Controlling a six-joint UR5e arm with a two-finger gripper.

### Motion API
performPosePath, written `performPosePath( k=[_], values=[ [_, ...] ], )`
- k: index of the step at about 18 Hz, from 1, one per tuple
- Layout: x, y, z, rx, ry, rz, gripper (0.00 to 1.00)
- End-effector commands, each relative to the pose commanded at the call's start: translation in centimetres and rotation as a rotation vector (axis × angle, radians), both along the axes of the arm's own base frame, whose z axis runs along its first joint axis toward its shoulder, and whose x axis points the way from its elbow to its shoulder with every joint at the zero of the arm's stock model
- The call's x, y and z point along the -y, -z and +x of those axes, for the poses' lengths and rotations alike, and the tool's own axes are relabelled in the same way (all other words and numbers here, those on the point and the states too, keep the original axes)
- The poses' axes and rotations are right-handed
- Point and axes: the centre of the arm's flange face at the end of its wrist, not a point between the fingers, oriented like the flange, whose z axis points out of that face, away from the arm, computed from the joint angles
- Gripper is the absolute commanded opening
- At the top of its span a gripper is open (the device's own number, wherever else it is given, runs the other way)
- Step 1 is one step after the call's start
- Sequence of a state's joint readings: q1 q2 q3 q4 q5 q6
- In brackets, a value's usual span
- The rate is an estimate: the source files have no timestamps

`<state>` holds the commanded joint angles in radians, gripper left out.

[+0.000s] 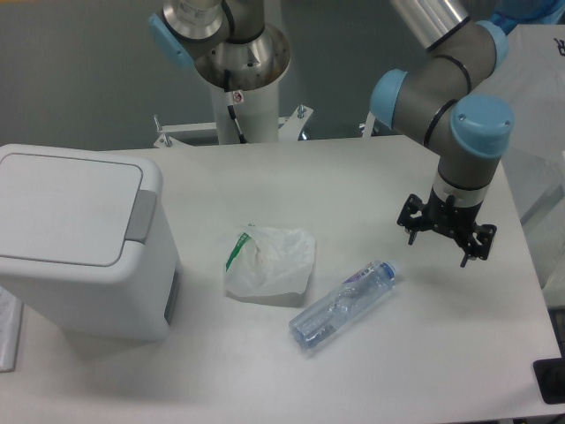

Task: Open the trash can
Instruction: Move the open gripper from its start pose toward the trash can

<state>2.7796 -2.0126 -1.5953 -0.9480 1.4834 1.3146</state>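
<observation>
The trash can is a large boxy white bin standing at the left of the table. Its flat white lid lies shut, with the grey push tab on its right edge. My gripper hangs over the right side of the table, far to the right of the bin. It points down, its two black fingers stand apart, and it holds nothing.
A small white plastic bag with green print lies in the middle of the table. A clear plastic bottle lies on its side just right of it, between the bag and the gripper. The arm's base post stands at the back.
</observation>
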Motion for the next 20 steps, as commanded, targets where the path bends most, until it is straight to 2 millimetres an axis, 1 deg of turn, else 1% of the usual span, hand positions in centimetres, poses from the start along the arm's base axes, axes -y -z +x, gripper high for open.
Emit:
performPosePath(
  k=[3,4,6,8,10,12,14,15,17,20],
  values=[
    [0.0,-0.3,0.1,-0.003,0.003,0.010,1.00],
    [-0.3,-0.4,0.3,0.006,0.004,0.032,1.00],
    [-1.4,0.0,0.8,0.044,-0.002,0.129,1.00],
    [-2.1,-0.5,1.2,0.075,-0.121,0.193,1.00],
    [-2.0,-1.1,1.8,0.099,-0.236,0.212,1.00],
    [-3.1,-2.2,2.7,0.120,-0.265,0.252,1.00],
    [-3.6,-3.5,3.5,0.187,-0.335,0.338,1.00],
    [-3.8,-4.4,4.4,0.227,-0.374,0.388,1.00],
    [-4.7,-6.8,5.5,0.294,-0.424,0.490,1.00],
    [-5.2,-9.8,7.0,0.356,-0.462,0.582,1.00]
  ],
)
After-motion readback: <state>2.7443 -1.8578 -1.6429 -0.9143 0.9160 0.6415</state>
